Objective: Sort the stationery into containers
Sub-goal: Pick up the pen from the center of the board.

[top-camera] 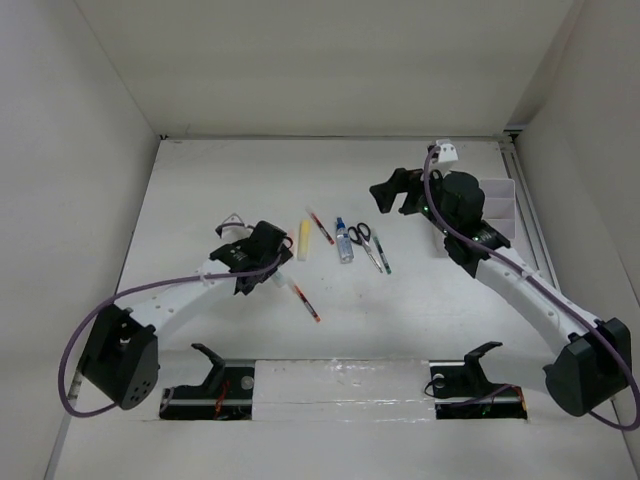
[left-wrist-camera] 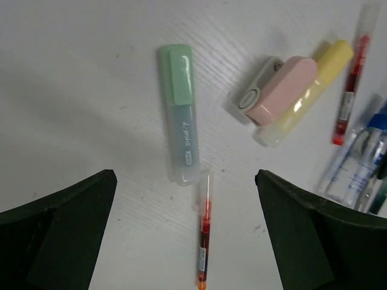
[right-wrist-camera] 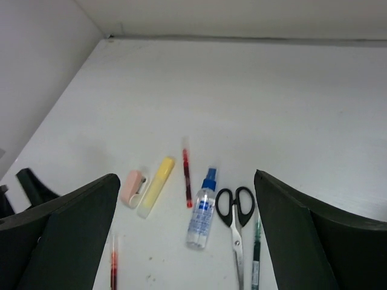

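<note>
Under the left tool (left-wrist-camera: 185,176), jaws wide — green highlighter (left-wrist-camera: 181,115) beside red pen (left-wrist-camera: 204,237).

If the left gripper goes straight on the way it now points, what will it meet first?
Probably the near end of the green highlighter, where the tip of the red pen lies; both lie ahead of the open left gripper. Depth is unclear, so I cannot tell which comes first.
</note>
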{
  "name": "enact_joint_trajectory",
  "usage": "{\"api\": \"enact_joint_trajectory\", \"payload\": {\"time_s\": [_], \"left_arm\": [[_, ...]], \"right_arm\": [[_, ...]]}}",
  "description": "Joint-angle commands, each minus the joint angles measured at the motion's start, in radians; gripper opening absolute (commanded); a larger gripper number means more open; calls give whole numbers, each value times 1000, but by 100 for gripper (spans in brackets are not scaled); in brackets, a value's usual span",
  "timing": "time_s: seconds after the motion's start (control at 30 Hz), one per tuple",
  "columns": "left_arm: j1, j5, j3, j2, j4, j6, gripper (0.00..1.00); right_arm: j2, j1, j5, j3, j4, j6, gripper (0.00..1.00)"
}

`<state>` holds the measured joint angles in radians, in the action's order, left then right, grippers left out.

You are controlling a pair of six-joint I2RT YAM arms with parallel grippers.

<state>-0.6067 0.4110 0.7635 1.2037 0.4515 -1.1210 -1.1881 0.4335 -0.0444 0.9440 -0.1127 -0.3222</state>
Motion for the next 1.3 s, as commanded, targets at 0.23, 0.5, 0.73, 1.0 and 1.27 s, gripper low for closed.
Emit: {"api": "enact_joint_trajectory", "payload": {"time_s": [0.23, 0.5, 0.73, 1.0, 1.27], "left_arm": [[2, 60, 34, 235, 50, -281, 95], [2, 69, 75, 307, 85, -336, 94], [2, 69, 158, 421, 168, -336, 78], [2, 37, 168, 464, 200, -346, 57], [2, -54, 105, 504, 113, -312, 33]], "right_arm": [[54, 102, -124, -85, -39, -52, 98], [87, 157, -112, -94, -28, -43, 97], [145, 180, -112, -112, -28, -63, 97], [202, 200, -112, -131, -28, -81, 97], [278, 200, -112, -142, -28, -100, 97]]}}
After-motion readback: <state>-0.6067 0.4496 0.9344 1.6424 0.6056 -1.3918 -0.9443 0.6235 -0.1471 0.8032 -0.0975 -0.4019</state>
